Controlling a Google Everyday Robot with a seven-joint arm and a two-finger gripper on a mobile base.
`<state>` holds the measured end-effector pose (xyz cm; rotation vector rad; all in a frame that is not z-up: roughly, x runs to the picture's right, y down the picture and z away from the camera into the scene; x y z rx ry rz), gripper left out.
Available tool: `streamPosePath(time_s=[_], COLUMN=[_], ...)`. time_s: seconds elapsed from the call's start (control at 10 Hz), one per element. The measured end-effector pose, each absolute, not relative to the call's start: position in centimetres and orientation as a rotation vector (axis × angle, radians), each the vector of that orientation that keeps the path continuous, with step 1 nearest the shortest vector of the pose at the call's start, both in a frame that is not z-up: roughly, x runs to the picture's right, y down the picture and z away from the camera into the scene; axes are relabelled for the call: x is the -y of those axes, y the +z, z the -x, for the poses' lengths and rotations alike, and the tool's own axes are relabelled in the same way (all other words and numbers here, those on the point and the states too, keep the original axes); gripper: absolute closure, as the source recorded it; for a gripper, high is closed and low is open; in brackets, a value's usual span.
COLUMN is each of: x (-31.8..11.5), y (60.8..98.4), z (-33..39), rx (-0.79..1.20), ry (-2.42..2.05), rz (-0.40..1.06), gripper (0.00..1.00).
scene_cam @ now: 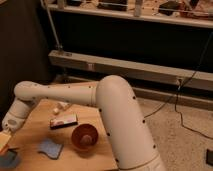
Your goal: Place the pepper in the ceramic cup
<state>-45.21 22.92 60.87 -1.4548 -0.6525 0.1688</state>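
Observation:
The orange pepper (4, 142) hangs at the far left edge of the camera view, tilted, held in my gripper (5, 139), which is shut on it at the end of the long white arm (60, 94). Just below it, the small blue-grey ceramic cup (9, 160) stands at the table's front left corner, partly cut off by the frame. The pepper's lower end sits right above the cup's rim. The fingers themselves are mostly hidden at the frame edge.
On the wooden table (35, 127) there is a glossy red-brown bowl (85, 137), a flat blue pad (50, 148), a dark rectangular bar (64, 121) and a small white object (62, 106). A metal rail and dark wall stand behind.

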Motion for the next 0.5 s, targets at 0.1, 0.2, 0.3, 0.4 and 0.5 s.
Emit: streamPosePath(time_s=[0.1, 0.2, 0.3, 0.4, 0.5], x=[-23.0, -23.0, -22.9, -22.8, -22.6], y=[60.7, 60.6, 60.5, 60.4, 60.4], z=[45.4, 45.5, 46.0, 46.4, 46.8], rx=[0.662, 0.671, 0.690, 0.701, 0.715], ry=[0.159, 0.145, 0.120, 0.106, 0.087], rz=[1.476, 1.497, 1.529, 1.550, 1.578], gripper=[1.00, 1.00, 1.00, 1.00, 1.00])
